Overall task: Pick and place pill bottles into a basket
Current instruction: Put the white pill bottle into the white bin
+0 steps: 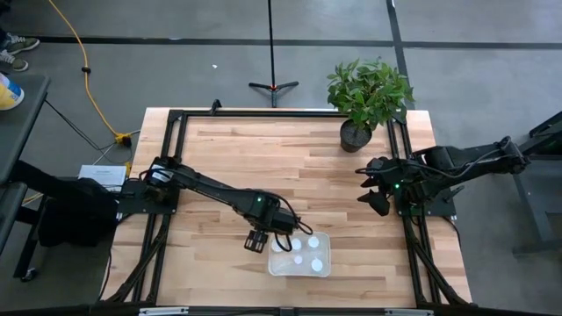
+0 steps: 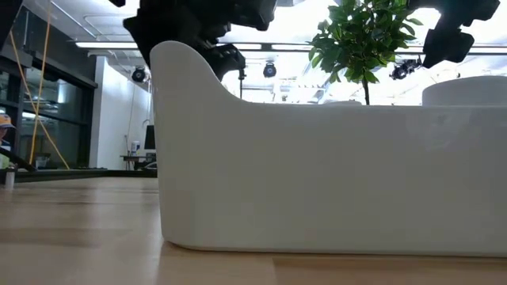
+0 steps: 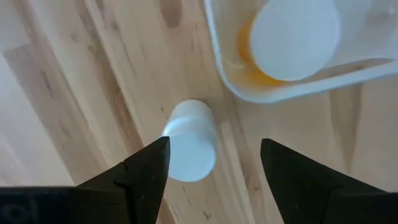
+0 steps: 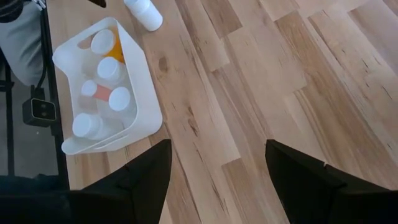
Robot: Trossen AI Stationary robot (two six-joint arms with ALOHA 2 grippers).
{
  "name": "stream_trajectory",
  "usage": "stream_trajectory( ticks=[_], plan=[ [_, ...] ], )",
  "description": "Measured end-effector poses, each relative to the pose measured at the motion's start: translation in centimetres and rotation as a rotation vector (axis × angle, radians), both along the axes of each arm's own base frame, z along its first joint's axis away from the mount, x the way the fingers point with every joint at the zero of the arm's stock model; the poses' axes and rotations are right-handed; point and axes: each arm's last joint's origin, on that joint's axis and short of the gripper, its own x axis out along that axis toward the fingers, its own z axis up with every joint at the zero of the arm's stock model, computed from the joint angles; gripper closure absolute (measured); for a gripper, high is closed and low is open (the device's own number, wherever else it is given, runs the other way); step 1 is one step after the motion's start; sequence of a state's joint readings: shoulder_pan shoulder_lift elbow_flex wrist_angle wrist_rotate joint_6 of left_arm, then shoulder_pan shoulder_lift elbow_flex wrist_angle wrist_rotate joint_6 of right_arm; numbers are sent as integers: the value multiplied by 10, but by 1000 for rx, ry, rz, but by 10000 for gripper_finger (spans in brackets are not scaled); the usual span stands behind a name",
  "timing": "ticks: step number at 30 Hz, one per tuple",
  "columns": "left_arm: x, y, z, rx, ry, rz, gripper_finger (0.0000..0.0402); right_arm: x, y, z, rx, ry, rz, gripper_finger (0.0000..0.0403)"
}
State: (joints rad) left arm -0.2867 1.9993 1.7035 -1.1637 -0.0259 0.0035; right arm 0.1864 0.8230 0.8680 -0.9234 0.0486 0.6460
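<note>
While the left tool (image 1: 255, 240) hangs at the lower middle of the high view, just off the tray's (image 1: 274, 266) upper left corner, its jaws stand wide apart with nothing between them. The left wrist view looks down past both fingers (image 3: 146, 177) onto one white bottle (image 3: 189, 142) standing upright on the bare worktop (image 1: 219, 158), outside the tray and close beside its rounded corner (not touching it, as far as that view shows). Inside that corner stands the orange bottle (image 3: 292, 40), its white cap facing the camera.

The right wrist view, at its upper left, shows the tray holding five bottles: the orange one (image 4: 107, 43) nearest the loose bottle (image 4: 144, 14), and four white-capped ones (image 4: 118, 98) spread along the tray. In the high view the tray sits at lower centre, near the worktop's front edge.

The right tool (image 1: 372, 186) waits at the right edge of the worktop, at right centre of the high view, jaws spread and holding nothing. A potted plant (image 1: 367, 96) stands at the upper right of the worktop. In the low view the tray wall (image 2: 317, 182) fills most of the frame.
</note>
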Motion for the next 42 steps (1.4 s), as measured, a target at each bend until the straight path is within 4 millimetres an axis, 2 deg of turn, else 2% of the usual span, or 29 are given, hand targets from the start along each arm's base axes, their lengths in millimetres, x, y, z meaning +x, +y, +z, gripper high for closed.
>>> stream_trajectory(
  ticks=[11,23,32,42],
  plan=[
    [5,18,-3,22,10,47,117,0,0,0,5,1,-1,153],
    [3,17,-3,17,29,44,117,0,0,0,11,2,4,153],
    [-5,18,-23,5,102,59,117,0,0,0,11,2,4,153],
    [2,16,-27,-40,29,78,117,0,0,0,13,2,-4,153]
  ],
)
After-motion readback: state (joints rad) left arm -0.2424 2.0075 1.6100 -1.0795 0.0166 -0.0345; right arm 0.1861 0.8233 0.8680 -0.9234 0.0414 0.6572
